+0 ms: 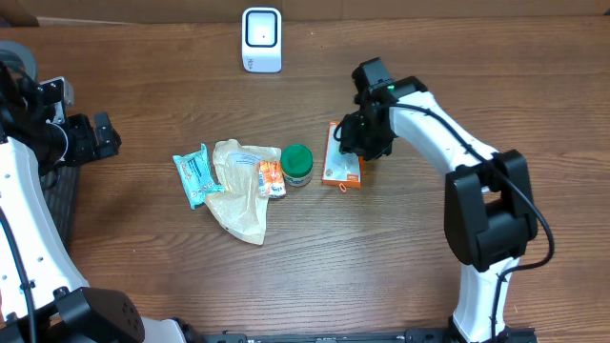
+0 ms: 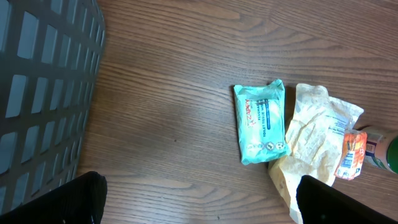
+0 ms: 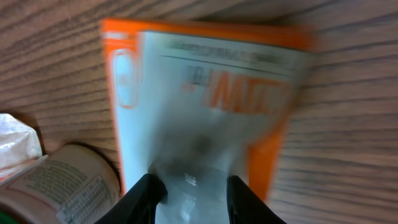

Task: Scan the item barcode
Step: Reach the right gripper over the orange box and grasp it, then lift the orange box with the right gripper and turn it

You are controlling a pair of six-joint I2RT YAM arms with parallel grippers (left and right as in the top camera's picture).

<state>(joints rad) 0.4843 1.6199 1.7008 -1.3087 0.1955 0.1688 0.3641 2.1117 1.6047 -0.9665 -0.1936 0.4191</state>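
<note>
Overhead: brown wood-grain table, scanner near far edge.

**Dark wooden table under even light**

A wooden table fills the scene, its dark brown grain running left to right. Beyond its far edge lies a paler tan strip. At the left stands a dark grey mesh basket, its grid wall showing on the left wrist view. The light is soft and even, and shadows on the wood are faint.
</note>
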